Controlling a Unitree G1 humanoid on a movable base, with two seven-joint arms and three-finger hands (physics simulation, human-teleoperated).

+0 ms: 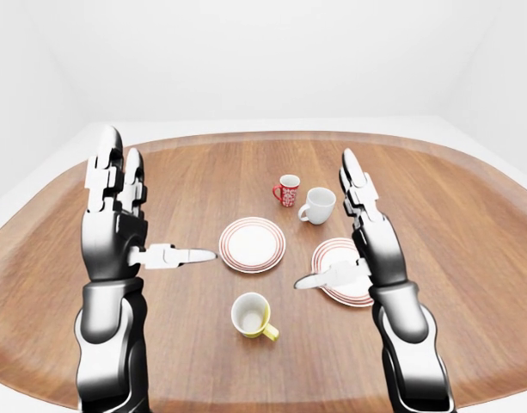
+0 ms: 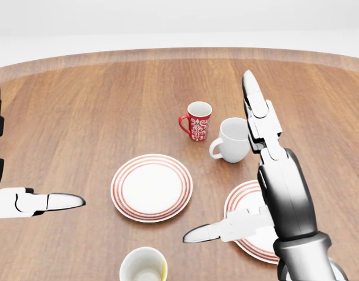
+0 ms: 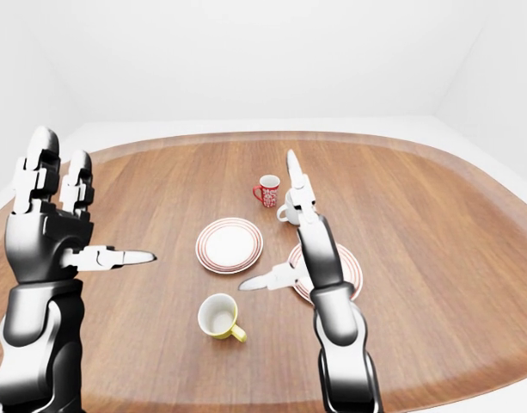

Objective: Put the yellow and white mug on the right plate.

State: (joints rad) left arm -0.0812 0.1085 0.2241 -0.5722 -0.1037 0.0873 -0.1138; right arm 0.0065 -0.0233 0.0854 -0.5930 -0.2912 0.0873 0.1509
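The yellow and white mug (image 1: 250,314) stands upright near the bottom of the left-eye view, handle to its lower right, and nothing touches it. The right plate (image 2: 242,202), white with red rings, lies up and to the right of it, partly hidden by my right hand. My right hand (image 3: 266,221) hovers open over that plate, fingers pointing up and thumb stretched left. My left hand (image 1: 158,205) is raised open at the left, its thumb pointing right, well clear of the mug.
A second red-ringed plate (image 1: 252,244) lies at the centre of the round wooden table (image 1: 461,224). Above the plates stand a red patterned mug (image 1: 288,190) and a plain white mug (image 1: 318,205), close together.
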